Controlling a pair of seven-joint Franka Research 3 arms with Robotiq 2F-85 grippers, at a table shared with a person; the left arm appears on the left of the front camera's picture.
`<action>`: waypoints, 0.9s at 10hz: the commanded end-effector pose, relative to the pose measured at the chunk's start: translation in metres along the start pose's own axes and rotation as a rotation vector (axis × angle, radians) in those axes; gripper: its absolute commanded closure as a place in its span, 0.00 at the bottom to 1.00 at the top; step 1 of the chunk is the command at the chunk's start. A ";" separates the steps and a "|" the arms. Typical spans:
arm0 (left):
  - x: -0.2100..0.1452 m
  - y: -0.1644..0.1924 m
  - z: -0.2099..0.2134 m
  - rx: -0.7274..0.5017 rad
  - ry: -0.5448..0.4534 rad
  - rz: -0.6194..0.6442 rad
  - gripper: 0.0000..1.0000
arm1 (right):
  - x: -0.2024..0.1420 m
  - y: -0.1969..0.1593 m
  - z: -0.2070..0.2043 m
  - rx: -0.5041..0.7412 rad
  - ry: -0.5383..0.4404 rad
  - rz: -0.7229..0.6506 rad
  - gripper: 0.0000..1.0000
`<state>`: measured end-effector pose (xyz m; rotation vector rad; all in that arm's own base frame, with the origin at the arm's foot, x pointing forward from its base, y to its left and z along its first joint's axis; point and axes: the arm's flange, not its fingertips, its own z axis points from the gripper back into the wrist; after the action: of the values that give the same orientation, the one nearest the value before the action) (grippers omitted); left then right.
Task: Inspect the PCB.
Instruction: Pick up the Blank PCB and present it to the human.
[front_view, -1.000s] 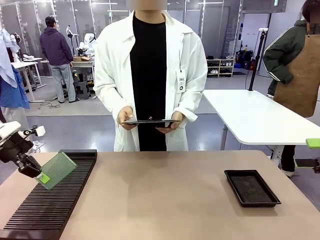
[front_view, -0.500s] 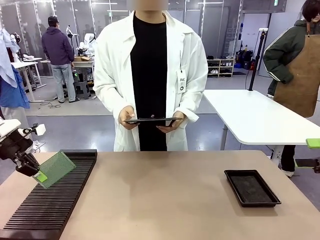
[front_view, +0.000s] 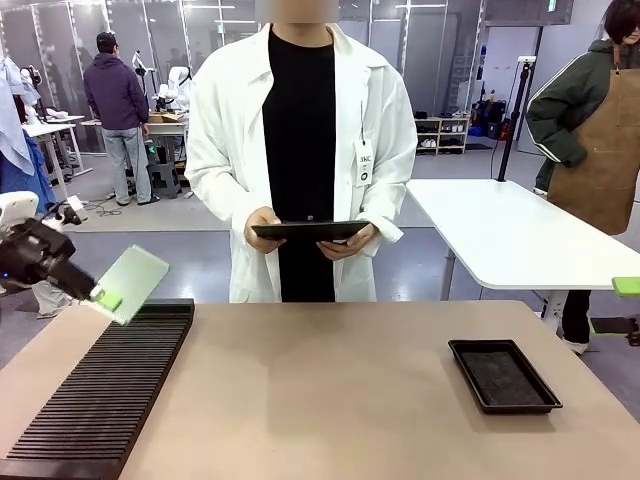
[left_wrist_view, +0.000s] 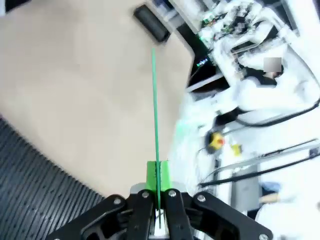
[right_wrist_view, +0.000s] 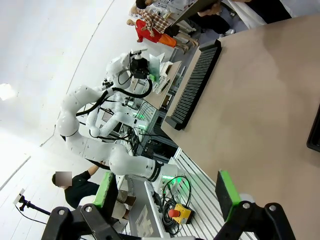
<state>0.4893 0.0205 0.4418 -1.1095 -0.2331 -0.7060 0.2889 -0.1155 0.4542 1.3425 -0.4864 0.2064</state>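
The tan table (front_view: 350, 390) spreads out in front of me, and beyond its far edge stands a person (front_view: 300, 130) in a white coat, hidden by that edge from the coat's hem down. The black slotted rack (front_view: 100, 400) lies along the table's left side, its near end cut off at the bottom corner of the front view. Well apart from it, on the right, sits the black tray (front_view: 503, 376); I cannot make out anything on its dark floor. The person's two hands hold a dark tablet (front_view: 310, 231) nearly flat at waist height, so I see little of its face. My left gripper (front_view: 103, 296) is clamped tight on a lower corner of the PCB (front_view: 135, 280), which hangs tilted in the air over the rack's far end, clear of the slots. Glare washes the board pale grey-green and hides its detail. From my left wrist it is edge-on, a thin green line. My right gripper (right_wrist_view: 166, 191) stands wide, with nothing between its green pads (right_wrist_view: 105, 186).
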 end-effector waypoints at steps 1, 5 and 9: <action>0.041 0.029 0.010 -0.153 -0.177 0.243 0.97 | 0.003 0.000 0.001 0.013 -0.011 0.021 0.00; 0.125 0.068 -0.020 -0.347 -0.350 0.454 0.97 | 0.003 0.000 0.001 0.013 -0.011 0.021 0.00; 0.141 0.083 -0.035 -0.399 -0.356 0.496 0.97 | 0.003 0.000 0.001 0.013 -0.011 0.021 0.00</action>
<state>0.6388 -0.0487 0.4336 -1.5900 -0.1066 -0.1155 0.2889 -0.1155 0.4544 1.3427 -0.4868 0.2064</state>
